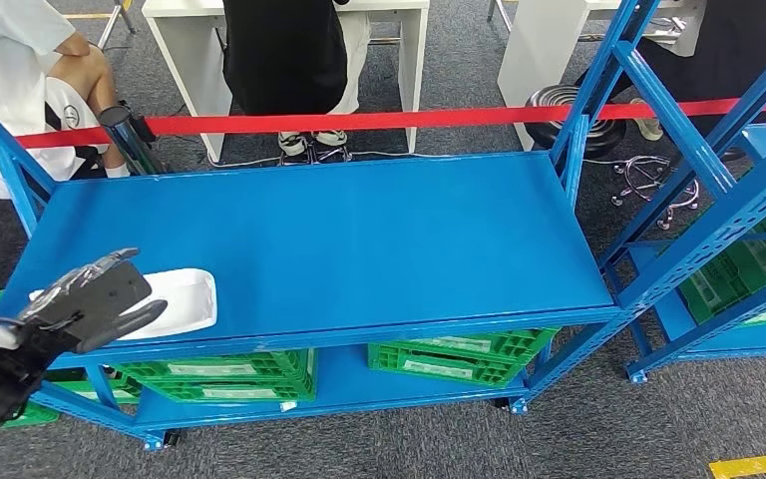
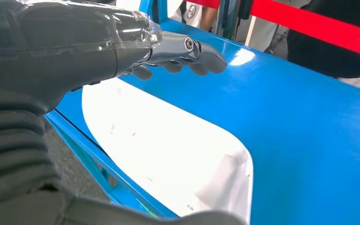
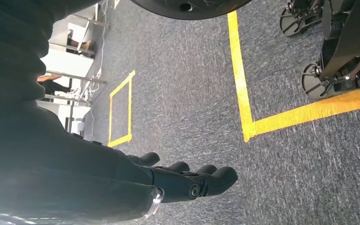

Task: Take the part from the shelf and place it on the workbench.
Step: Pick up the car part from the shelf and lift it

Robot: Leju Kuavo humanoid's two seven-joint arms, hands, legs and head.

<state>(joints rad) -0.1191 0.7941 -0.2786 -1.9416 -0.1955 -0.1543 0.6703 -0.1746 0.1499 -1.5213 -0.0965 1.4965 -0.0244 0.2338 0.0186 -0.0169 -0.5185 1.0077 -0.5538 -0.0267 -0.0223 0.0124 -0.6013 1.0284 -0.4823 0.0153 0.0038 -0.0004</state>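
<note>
While the left hand (image 1: 95, 297) hovers with fingers spread and empty over the white part (image 1: 175, 299) at the lower left of the head view, near the front edge of the blue shelf (image 1: 359, 239), it should lower squarely and close across the part's width. The right hand (image 3: 187, 180) hangs open above the carpet.

L hand (image 1: 95, 294): raised fwd, fingers apart, empty | R hand (image 3: 187, 180): hanging down, fingers loose, empty
</note>
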